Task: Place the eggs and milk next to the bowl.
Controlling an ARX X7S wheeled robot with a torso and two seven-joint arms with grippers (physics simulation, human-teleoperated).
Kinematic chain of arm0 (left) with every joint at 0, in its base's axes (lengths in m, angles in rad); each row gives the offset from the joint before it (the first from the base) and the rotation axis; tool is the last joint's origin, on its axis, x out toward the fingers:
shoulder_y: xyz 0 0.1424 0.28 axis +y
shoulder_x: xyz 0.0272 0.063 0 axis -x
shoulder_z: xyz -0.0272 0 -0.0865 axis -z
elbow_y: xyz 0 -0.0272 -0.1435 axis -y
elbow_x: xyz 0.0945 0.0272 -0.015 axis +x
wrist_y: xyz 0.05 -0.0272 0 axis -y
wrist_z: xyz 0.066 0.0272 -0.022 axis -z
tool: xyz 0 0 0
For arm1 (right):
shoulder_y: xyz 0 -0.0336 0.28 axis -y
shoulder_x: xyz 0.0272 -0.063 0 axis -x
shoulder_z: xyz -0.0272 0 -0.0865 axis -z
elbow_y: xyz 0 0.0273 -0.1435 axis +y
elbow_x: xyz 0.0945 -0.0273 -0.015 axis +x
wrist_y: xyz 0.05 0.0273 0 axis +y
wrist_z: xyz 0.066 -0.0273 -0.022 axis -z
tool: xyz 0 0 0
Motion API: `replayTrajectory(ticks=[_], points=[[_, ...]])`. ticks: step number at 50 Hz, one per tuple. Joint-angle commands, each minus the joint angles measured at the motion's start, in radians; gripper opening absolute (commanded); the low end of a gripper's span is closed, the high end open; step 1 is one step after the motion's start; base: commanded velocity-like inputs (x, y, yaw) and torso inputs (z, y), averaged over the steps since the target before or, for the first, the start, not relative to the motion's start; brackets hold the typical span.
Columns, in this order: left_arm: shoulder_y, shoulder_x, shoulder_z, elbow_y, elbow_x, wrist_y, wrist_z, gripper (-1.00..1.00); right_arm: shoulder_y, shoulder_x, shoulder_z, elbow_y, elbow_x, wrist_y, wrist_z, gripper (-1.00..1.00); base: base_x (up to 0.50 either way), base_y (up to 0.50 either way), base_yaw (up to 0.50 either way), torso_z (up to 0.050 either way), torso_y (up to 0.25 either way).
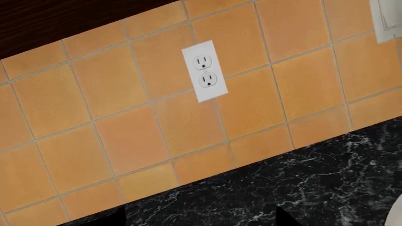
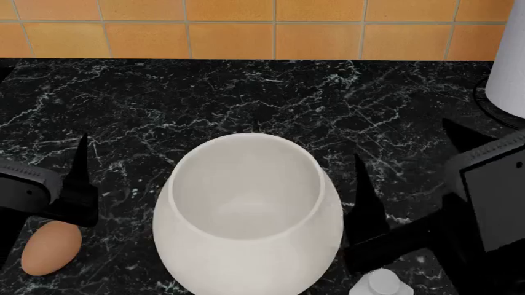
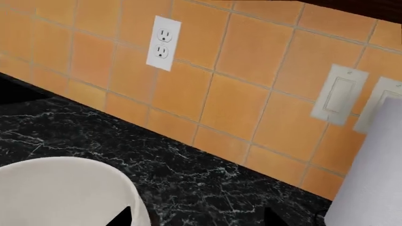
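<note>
The bowl (image 2: 248, 220) stands mid-counter (image 2: 246, 98) with one tan egg (image 2: 51, 247) lying close at its left and the milk (image 2: 382, 284) (only its cap shows) close at its right; the second egg is not in view. Both the left gripper (image 2: 70, 196) and the right gripper (image 2: 385, 230) hover empty, but how wide their jaws stand I cannot tell, so the task looks nearly done.

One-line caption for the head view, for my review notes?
White bowl centred on black marble counter, one egg at its left, milk carton cap at its right.
</note>
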Motion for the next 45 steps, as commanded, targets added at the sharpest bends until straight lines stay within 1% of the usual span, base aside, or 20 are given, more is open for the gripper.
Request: replayTrajectory(ticks=[1,2,5,6,13,17,20,24,30,35,40,45], points=[[-0.016,0.013,-0.002,-0.013,-0.023,0.003,0.025,1.0,0.03,0.103,0.198,-0.079,0.235,0.25,-0.203,1.0,0.0,0.0,0.0,0.0,0.0],[-0.016,0.013,-0.001,-0.014,-0.023,0.004,0.024,1.0,0.014,0.12,0.207,-0.083,0.237,0.245,-0.215,1.0,0.0,0.0,0.0,0.0,0.0],[-0.016,0.013,0.003,-0.016,-0.022,0.005,0.024,1.0,0.001,0.127,0.259,-0.078,0.266,0.255,-0.245,1.0,0.0,0.0,0.0,0.0,0.0],[-0.018,0.013,0.005,-0.015,-0.023,0.003,0.024,1.0,0.007,0.124,0.29,-0.077,0.297,0.283,-0.261,1.0,0.0,0.0,0.0,0.0,0.0],[-0.015,0.01,0.006,-0.017,-0.023,0.007,0.021,1.0,0.007,0.16,0.352,-0.089,0.417,0.359,-0.326,1.0,0.0,0.0,0.0,0.0,0.0],[-0.013,0.009,0.008,-0.023,-0.024,0.015,0.021,1.0,-0.001,0.191,0.39,-0.083,0.491,0.381,-0.305,1.0,0.0,0.0,0.0,0.0,0.0],[-0.014,0.008,0.01,-0.028,-0.024,0.02,0.02,1.0,-0.027,0.235,0.424,-0.081,0.611,0.382,-0.254,1.0,0.0,0.0,0.0,0.0,0.0],[-0.016,0.008,0.013,-0.031,-0.025,0.023,0.02,1.0,-0.052,0.292,0.426,-0.081,0.704,0.375,-0.198,1.0,0.0,0.0,0.0,0.0,0.0],[-0.014,0.005,0.013,-0.027,-0.026,0.024,0.018,1.0,-0.061,0.346,0.438,-0.068,0.846,0.364,-0.138,1.0,0.0,0.0,0.0,0.0,0.0],[-0.008,0.001,0.013,-0.019,-0.027,0.019,0.016,1.0,-0.096,0.379,0.43,-0.074,0.855,0.342,-0.136,1.0,0.0,0.0,0.0,0.0,0.0],[-0.007,-0.002,0.015,-0.014,-0.027,0.02,0.014,1.0,-0.094,0.415,0.418,-0.069,0.904,0.34,-0.106,1.0,0.0,0.0,0.0,0.0,0.0],[-0.006,-0.003,0.015,-0.004,-0.029,0.014,0.013,1.0,-0.105,0.437,0.397,-0.066,0.904,0.327,-0.096,1.0,0.0,0.0,0.0,0.0,0.0]])
